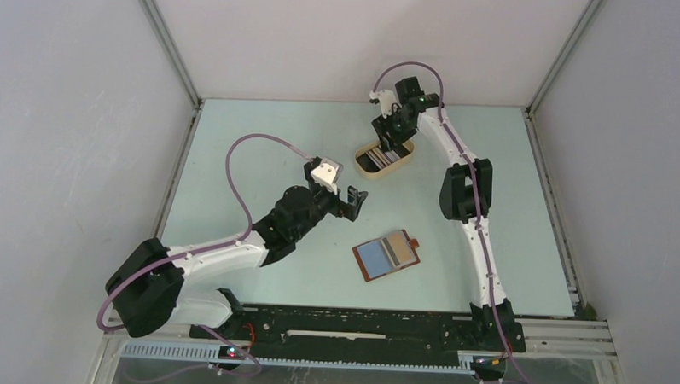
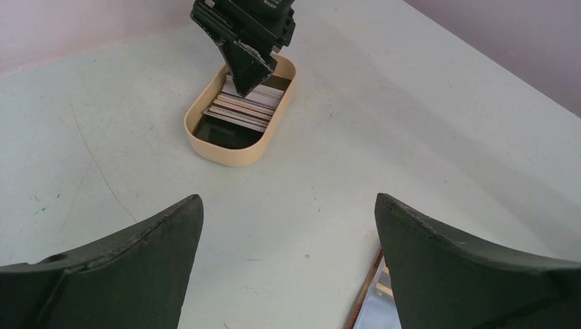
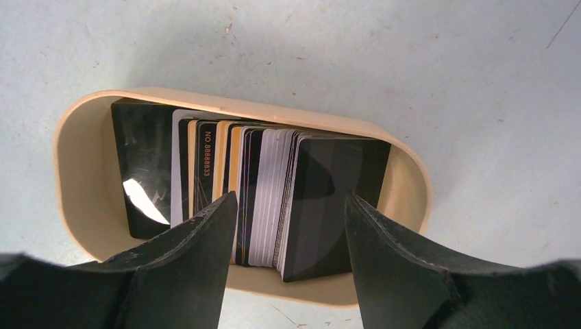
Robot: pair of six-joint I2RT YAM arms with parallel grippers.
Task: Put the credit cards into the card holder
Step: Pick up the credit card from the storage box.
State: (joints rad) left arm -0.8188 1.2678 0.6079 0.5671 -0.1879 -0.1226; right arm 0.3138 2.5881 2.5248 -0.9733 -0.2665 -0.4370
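your right claw point(image 3: 291, 200) is reaching down into the beige oval tray point(image 3: 68, 157) at the far side of the desk point(image 1: 236, 146). its jaws are straddling some of the credit cards point(image 3: 267, 171), which are standing on edge in a row along the tray's long axis, but you cannot tell whether it is clamping them. your left claw point(image 1: 353, 201) is hanging released, and the card holder point(image 1: 386, 255) is lying open nearer the arms' bases, its long axis running left to right and its tab pointing right.
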